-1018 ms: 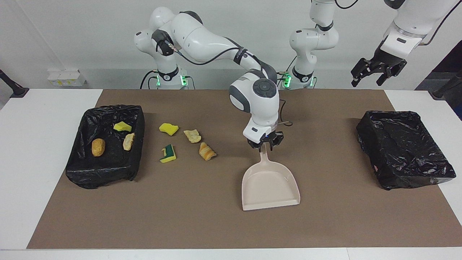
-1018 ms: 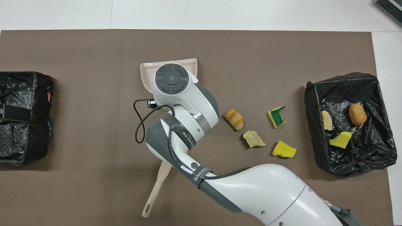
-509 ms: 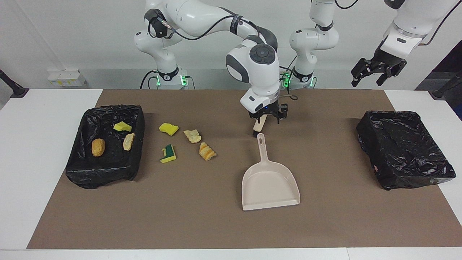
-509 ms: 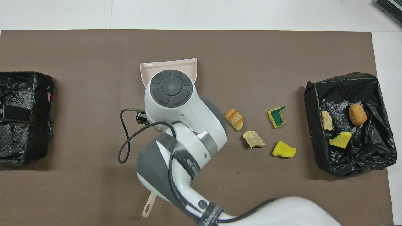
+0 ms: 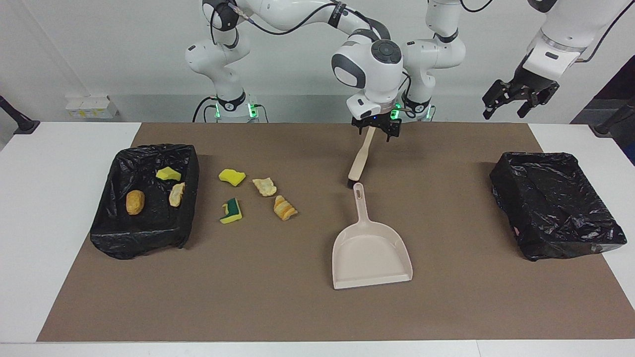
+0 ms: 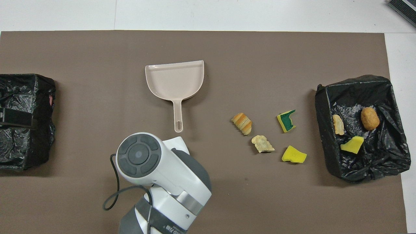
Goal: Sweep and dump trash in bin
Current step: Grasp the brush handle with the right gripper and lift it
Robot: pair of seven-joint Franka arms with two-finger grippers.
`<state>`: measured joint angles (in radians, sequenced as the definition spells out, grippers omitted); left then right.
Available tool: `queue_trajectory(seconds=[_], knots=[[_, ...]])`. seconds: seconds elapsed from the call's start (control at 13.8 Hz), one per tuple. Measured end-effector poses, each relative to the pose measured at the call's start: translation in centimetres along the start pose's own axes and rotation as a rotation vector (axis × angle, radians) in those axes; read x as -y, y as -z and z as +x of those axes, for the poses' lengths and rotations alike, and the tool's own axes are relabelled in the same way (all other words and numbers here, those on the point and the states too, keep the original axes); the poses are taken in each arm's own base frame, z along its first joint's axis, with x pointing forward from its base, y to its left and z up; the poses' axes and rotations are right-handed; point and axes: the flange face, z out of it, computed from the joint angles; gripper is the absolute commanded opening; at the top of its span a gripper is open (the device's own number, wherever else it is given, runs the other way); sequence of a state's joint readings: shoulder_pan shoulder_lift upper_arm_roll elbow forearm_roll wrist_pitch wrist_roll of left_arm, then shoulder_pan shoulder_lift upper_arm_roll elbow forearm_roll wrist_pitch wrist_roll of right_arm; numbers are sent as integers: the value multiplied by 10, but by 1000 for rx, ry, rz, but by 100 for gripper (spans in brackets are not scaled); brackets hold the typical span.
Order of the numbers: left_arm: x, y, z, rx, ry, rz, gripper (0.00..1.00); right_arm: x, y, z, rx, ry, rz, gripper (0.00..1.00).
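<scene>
Step in hand: judged to be taking up the brush (image 5: pixel 359 158); sweeping has not resumed.
Right gripper (image 5: pixel 375 130): raised over the brush handle's end nearest the robots, jaws spread, grasping nothing.
Left gripper (image 5: pixel 518 99): waits high over the left arm's end of the tabletop (image 5: pixel 54 277), jaws released and empty.
Brush: lies slanted on the tabletop, just nearer the robots than the dustpan (image 5: pixel 371 255). The overhead view hides it under the right arm.
Trash on tabletop: four scraps lie between the dustpan and the lined bin (image 5: pixel 144 233) at the right arm's end. They are a yellow sponge chunk (image 5: pixel 231 176), a bread piece (image 5: pixel 264 186), a green-and-yellow sponge (image 5: pixel 231 210) and a croissant-like piece (image 5: pixel 285 208).
Trash in bin: three scraps, one yellow chunk (image 5: pixel 168 173) and two bread-like pieces (image 5: pixel 135 202) (image 5: pixel 176 194).
Second bin (image 5: pixel 555 208): at the left arm's end, well apart from the scraps.
Recommendation: turn the wrist to the handle's slant, descend straight so the jaws straddle its width, then close firmly before lifting. The dustpan mouth faces away from the robots, so it probably needs turning toward the scraps.
Change: a second ago the right jaws were on the dustpan handle. They have since let go, risen and drawn back toward the robots. Dustpan and scraps have not moved.
</scene>
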<state>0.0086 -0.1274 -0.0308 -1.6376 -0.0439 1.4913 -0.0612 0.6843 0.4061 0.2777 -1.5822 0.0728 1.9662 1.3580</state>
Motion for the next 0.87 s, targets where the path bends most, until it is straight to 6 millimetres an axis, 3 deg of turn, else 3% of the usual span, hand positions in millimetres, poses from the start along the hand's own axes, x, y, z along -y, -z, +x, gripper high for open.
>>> queue_trajectory(seconds=[0.22, 0.36, 0.65, 0.87], knots=[[0, 0, 0, 1, 0, 0, 100, -13, -57, -10, -8, -93, 15, 87], [0, 0, 0, 1, 0, 0, 100, -24, -77, -20, -9, -136, -12, 86], [0, -1, 0, 2, 0, 0, 100, -33, -71, -43, -20, -165, -15, 80], [0, -1, -1, 2, 0, 0, 100, -37, -71, -47, -22, -163, -12, 78]])
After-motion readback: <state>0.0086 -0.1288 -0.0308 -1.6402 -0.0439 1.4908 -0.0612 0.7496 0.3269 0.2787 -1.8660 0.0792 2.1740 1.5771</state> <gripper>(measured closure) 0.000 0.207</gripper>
